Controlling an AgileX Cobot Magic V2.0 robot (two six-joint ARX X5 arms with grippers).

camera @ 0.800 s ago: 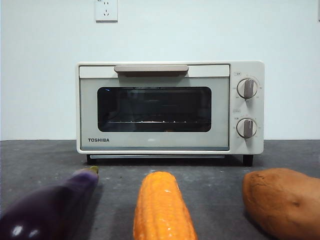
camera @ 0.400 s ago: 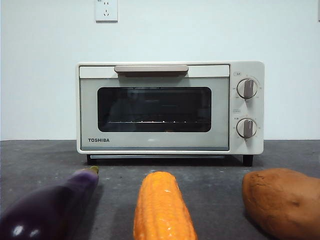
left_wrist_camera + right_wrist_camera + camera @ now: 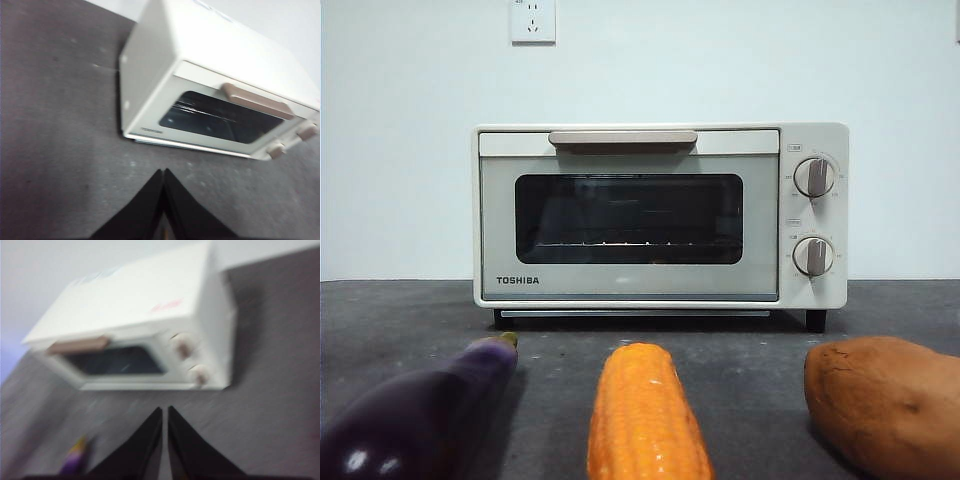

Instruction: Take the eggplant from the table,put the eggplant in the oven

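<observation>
Front view first: nothing has shifted over the last second. The oven (image 3: 660, 215) sits shut at the back of the desk (image 3: 750, 350), handle (image 3: 623, 138) up top, two knobs (image 3: 814, 177) on its side panel. In the foreground the eggplant (image 3: 420, 415) lies untouched on the desk, stem end toward the oven, with the corn cob (image 3: 645, 415) beside it and the sweet potato (image 3: 885, 405) beyond that. No arm shows here.

Left wrist view: the left hand (image 3: 163, 175) hangs above bare desk, its jaws pressed together and holding nothing. The oven (image 3: 210, 95) lies ahead of it, door closed.

Right wrist view, blurred as if the camera is moving: the right hand (image 3: 164, 412) is also pinched closed and empty, with the oven (image 3: 140, 335) ahead. A sliver of the eggplant (image 3: 75, 460) peeks in beside its jaws, low and near.

So the task looks barely begun: the door needs opening and the eggplant needs picking up.
</observation>
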